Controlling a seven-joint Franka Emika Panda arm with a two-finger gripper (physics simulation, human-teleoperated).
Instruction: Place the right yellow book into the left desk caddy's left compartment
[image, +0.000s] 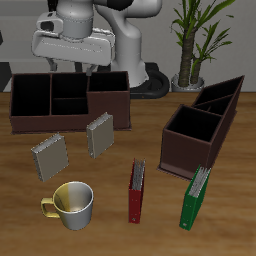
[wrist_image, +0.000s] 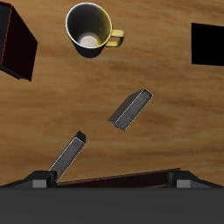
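The right yellow book (image: 48, 156) (wrist_image: 130, 108) stands on the table, a small tan-grey speckled book near the mug. A second book like it (image: 99, 134) (wrist_image: 67, 156) stands farther back, just before the wide organiser. The left desk caddy (image: 205, 125) (wrist_image: 17, 44) is a dark brown slant-topped box. Its tall section is at the near end. My gripper (image: 88, 68) (wrist_image: 110, 179) hangs open and empty above the wide organiser, well away from both yellow books and the caddy.
A wide low brown organiser (image: 68, 100) (wrist_image: 114, 181) sits under the gripper. A cream mug (image: 70, 203) (wrist_image: 90, 31) stands near the front edge. A red-spined book (image: 137, 190) and a green book (image: 195, 196) stand in front of the caddy. A potted plant (image: 190, 40) is at the back.
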